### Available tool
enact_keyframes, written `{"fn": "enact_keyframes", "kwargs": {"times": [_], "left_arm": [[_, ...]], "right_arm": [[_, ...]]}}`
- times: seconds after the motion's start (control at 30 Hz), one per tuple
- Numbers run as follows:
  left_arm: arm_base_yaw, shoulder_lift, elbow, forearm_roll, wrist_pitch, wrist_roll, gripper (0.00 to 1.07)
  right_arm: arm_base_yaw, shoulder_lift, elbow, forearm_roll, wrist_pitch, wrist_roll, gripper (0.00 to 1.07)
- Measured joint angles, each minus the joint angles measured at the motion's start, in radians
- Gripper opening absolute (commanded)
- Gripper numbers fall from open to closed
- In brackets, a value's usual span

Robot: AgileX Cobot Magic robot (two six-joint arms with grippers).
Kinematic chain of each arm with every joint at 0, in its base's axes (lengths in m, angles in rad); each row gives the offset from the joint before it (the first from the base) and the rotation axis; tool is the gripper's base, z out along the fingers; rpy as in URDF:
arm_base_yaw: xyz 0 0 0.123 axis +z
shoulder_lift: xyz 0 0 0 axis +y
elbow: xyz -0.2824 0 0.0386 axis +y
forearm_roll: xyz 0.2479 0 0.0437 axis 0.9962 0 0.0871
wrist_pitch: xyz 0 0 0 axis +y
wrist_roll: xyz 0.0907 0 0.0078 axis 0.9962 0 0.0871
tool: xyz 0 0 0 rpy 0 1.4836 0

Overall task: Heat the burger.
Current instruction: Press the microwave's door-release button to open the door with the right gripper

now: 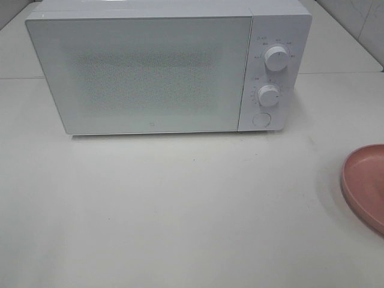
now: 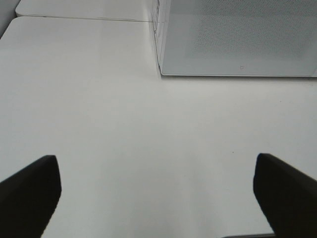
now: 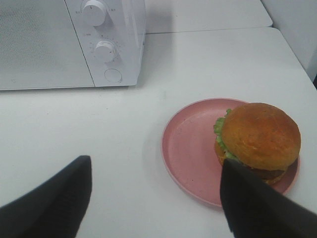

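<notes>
The burger [image 3: 260, 136], with an orange-brown bun and green lettuce, sits on the right side of a pink plate [image 3: 188, 148]. My right gripper [image 3: 156, 163] hovers open near the plate, nothing between its fingers; one dark finger [image 3: 257, 208] overlaps the burger's near edge in this view. In the exterior high view only the plate's rim [image 1: 363, 183] shows at the right edge, and the burger and both grippers are out of frame. My left gripper [image 2: 156, 163] is open and empty over bare table, in front of the microwave's left corner.
A white microwave [image 1: 150, 66] stands at the back of the table with its door shut. Two knobs [image 1: 276, 57] and a round button [image 1: 261, 119] are on its right panel. The white table [image 1: 180, 204] stretches in front of it.
</notes>
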Motion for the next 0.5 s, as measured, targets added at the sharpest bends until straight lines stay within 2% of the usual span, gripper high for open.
{"fn": "enact_keyframes", "kwargs": {"times": [0.4,0.47,0.5], "left_arm": [[0.000,0.000,0.000,0.000,0.000,0.000,0.98],[0.000,0.000,0.000,0.000,0.000,0.000,0.98],[0.000,0.000,0.000,0.000,0.000,0.000,0.98]], "right_arm": [[0.000,0.000,0.000,0.000,0.000,0.000,0.71],[0.000,0.000,0.000,0.000,0.000,0.000,0.73],[0.000,0.000,0.000,0.000,0.000,0.000,0.77]]}}
